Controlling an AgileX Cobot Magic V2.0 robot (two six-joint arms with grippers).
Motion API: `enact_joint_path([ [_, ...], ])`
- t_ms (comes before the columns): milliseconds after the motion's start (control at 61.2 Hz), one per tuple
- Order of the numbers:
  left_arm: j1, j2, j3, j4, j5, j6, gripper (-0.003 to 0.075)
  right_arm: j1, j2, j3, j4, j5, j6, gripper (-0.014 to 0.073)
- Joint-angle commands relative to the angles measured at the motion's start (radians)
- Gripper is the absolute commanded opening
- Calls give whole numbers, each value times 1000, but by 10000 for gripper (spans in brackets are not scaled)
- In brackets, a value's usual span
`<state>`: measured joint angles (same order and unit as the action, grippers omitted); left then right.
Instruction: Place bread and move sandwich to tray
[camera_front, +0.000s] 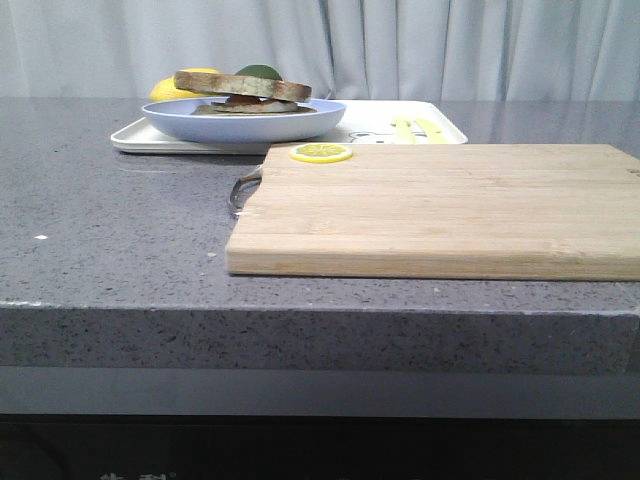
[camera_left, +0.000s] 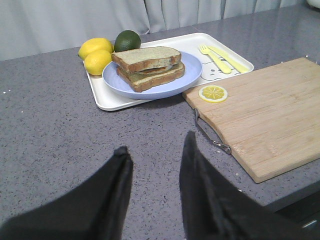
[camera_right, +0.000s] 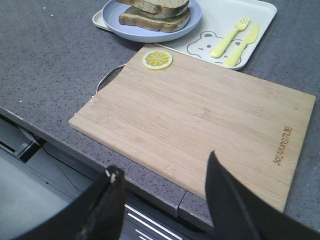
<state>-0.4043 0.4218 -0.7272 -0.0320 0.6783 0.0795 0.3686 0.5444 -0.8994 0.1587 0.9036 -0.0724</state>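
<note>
Sandwich (camera_left: 148, 67) on plate (camera_left: 114, 80), already on tray (camera_left: 100, 98) far left; probably light, soft, apt to slide. Best gripped by plate rim. Both grippers (camera_left: 155, 165) (camera_right: 162, 175) apart, empty.

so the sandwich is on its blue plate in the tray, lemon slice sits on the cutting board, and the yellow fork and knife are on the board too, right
Not quite. The yellow fork and knife lie in the tray, beside the blue plate, not on the cutting board; the left wrist view shows this. The rest holds: the sandwich is on its plate in the tray, and the lemon slice sits on the board.
</note>
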Motion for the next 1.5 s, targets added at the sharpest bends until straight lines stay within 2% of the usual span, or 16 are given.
enact_joint_path([
  [0,-8,7,-24,-2,-73,1,171,-2,4,-23,-1,-77,-3,349],
  [196,-8,7,-24,1,-93,1,-20,-2,4,-23,-1,-73,-3,24],
  [278,-8,7,-24,4,-90,1,-20,-2,4,-23,-1,-73,-3,-75],
  [768,-8,7,-24,4,-92,1,-20,-2,4,-23,-1,-73,-3,-69],
  [964,41,-117,107,0,-226,1,-20,-2,4,-23,-1,-73,-3,-69],
  [1193,201,-294,385,24,-470,1,-20,-2,4,-23,-1,-73,-3,-69],
  [1340,278,-387,589,-15,-665,1,-20,-2,4,-23,-1,-73,-3,-69],
  [1487,308,-452,713,-99,-770,1,-20,-2,4,-23,-1,-73,-3,-69],
])
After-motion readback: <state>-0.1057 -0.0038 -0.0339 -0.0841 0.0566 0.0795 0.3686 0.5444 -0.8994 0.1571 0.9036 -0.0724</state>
